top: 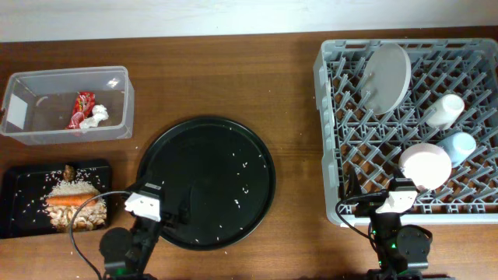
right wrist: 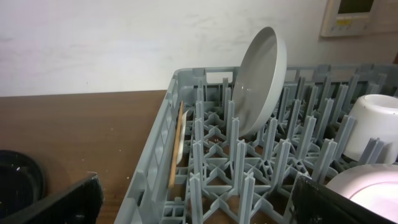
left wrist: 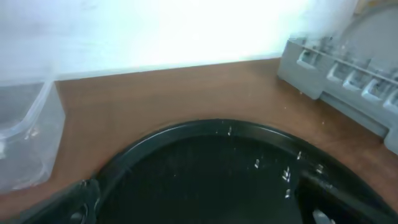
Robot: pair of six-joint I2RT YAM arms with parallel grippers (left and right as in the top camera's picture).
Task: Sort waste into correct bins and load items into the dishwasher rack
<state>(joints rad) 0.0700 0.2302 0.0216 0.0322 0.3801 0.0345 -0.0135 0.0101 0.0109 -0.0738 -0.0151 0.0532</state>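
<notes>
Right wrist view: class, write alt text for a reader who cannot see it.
A grey dish rack holds a white plate standing on edge between pegs, a wooden stick leaning by its left wall and a white cup at right.

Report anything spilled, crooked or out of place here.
Loose rice grains lie scattered over the round black tray, away from the rice heap in the flat black tray. In the rack, the wooden stick leans slanted along the side wall.
</notes>
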